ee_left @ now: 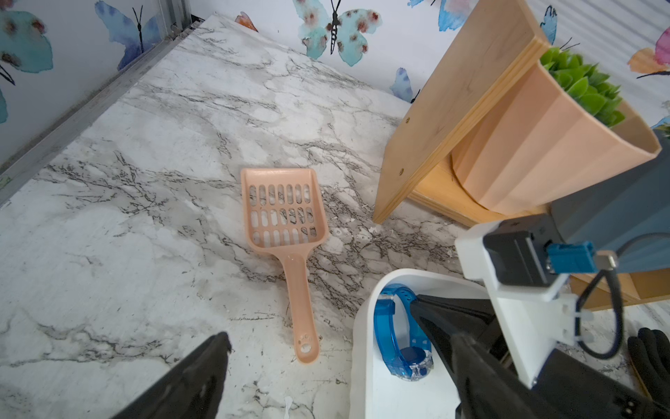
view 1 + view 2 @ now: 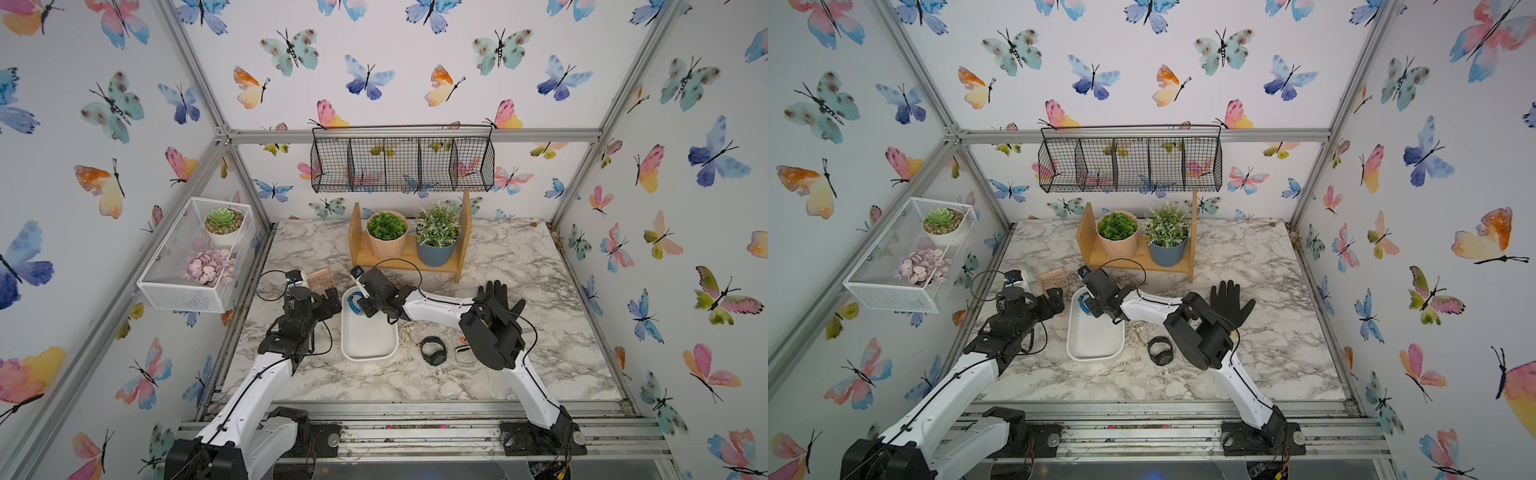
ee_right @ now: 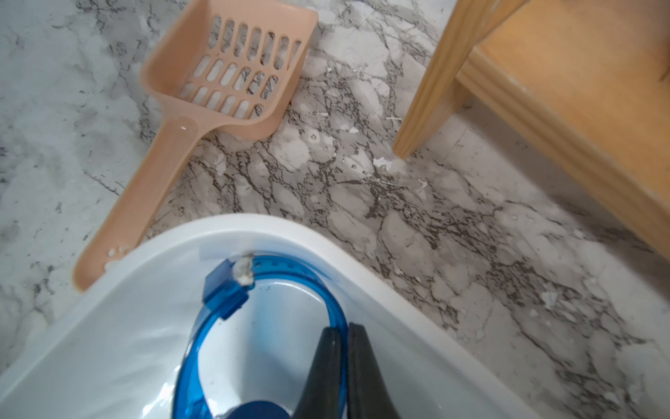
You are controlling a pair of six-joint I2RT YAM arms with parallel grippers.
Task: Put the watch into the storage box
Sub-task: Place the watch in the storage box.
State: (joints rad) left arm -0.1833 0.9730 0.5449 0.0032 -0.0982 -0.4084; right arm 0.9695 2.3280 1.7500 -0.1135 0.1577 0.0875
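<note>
Right claw (image 3: 344,328) is hanging in the storage box (image 2: 368,336), jaws narrow, probably pinching the blue watch (image 3: 195,333); black watch (image 2: 436,358) is lying off to the box's right, nearest this claw.

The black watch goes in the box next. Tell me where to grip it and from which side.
Pinch the strap of the black watch, coming from straight above. It seems to lie on its side with the loop open upward, so one finger can drop inside the ring and one outside. Take the arc opposite the thicker face.
</note>
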